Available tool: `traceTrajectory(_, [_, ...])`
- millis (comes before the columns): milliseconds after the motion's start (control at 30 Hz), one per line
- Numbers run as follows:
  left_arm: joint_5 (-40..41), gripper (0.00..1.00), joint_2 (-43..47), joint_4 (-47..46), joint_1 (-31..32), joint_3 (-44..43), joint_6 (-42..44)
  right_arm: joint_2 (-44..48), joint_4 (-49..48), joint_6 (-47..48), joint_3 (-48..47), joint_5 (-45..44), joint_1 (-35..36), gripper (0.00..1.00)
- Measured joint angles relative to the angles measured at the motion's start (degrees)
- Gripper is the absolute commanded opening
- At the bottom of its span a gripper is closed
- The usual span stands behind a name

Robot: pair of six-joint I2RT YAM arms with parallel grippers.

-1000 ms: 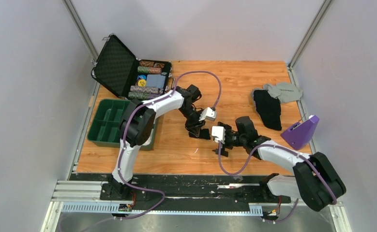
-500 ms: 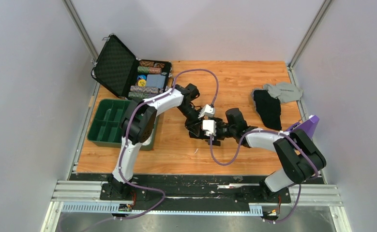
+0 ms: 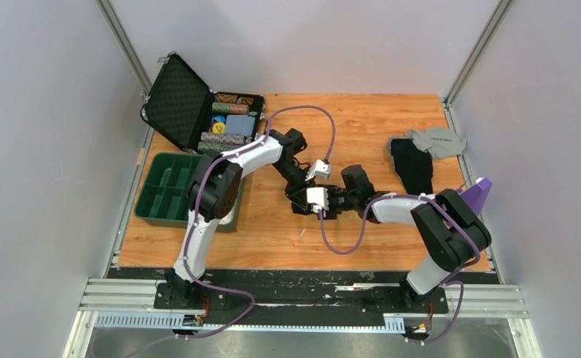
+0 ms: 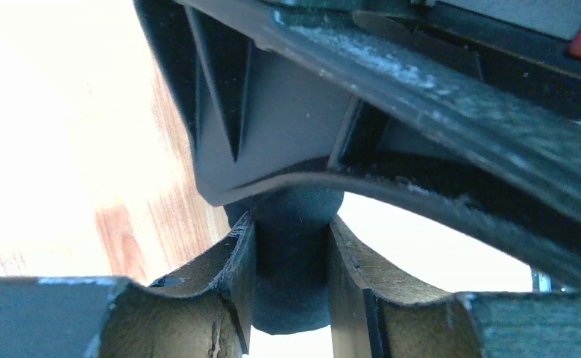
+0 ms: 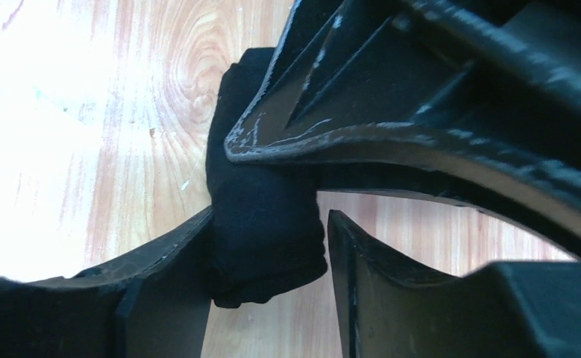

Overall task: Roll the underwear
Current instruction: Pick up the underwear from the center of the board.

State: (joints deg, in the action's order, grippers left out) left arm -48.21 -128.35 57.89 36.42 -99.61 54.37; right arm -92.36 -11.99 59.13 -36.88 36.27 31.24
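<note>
Wooden table (image 3: pixel 272 239) holding one flat black garment (image 3: pixel 412 170) beside one grey garment (image 3: pixel 436 140) at far right and one small rolled black underwear (image 5: pixel 261 186) mid-table, pinched in the left gripper (image 4: pixel 291 253) while the right gripper (image 5: pixel 271 224) straddles it, one finger touching, the other just clear

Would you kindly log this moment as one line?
left fingers: pinching black cloth roll | right fingers: open, straddling same roll
</note>
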Motion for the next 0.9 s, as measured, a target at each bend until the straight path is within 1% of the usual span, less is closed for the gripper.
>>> traceTrajectory(133, [-1.0,0.0,-0.1,-0.1,-0.5,0.1,-0.3,-1.0,1.1,2.2,-0.2,-0.9,0.5,0.3])
traceTrajectory(167, [-1.1,0.04,-0.1,-0.1,-0.5,0.1,-0.4,-1.0,1.3,2.8,-0.3,-1.1,0.5,0.26])
traceTrajectory(200, [-1.3,0.08,-0.1,-0.1,-0.6,0.2,-0.6,-1.0,1.6,3.3,-0.5,-1.2,0.6,0.22])
traceTrajectory(233, [-1.5,0.22,-0.1,-0.3,-0.7,0.3,-0.8,-1.0,1.9,3.8,-0.6,-1.2,0.6,0.19])
traceTrajectory(267, [-1.8,0.28,-0.1,-0.7,-0.8,0.6,-1.3,-1.0,2.2,4.2,-0.7,-1.3,0.6,0.18])
traceTrajectory(300, [-2.2,0.42,-0.1,-1.3,-1.0,0.9,-1.9,-1.0,2.4,4.6,-0.8,-1.4,0.7,0.17])
traceTrajectory(367, [-3.4,0.51,0.7,-4.0,-1.5,3.0,-4.1,-1.0,2.7,5.5,-0.9,-1.6,0.8,0.16])
traceTrajectory(467, [-4.3,0.54,3.1,-9.9,-2.0,7.8,-7.5,-1.0,2.9,6.7,-0.9,-1.8,1.0,0.15])
traceTrajectory(533, [-4.4,0.55,4.0,-12.7,-2.0,9.6,-9.5,-1.0,3.0,7.2,-0.9,-1.8,1.0,0.15])
traceTrajectory(667, [-4.4,0.6,3.7,-13.2,-2.1,9.3,-11.9,-1.0,3.1,7.5,-0.9,-1.9,1.0,0.15])
traceTrajectory(900, [-4.7,0.63,2.7,-12.9,-2.4,8.4,-12.5,-1.2,3.6,7.6,-1.4,-1.9,1.0,0.15])
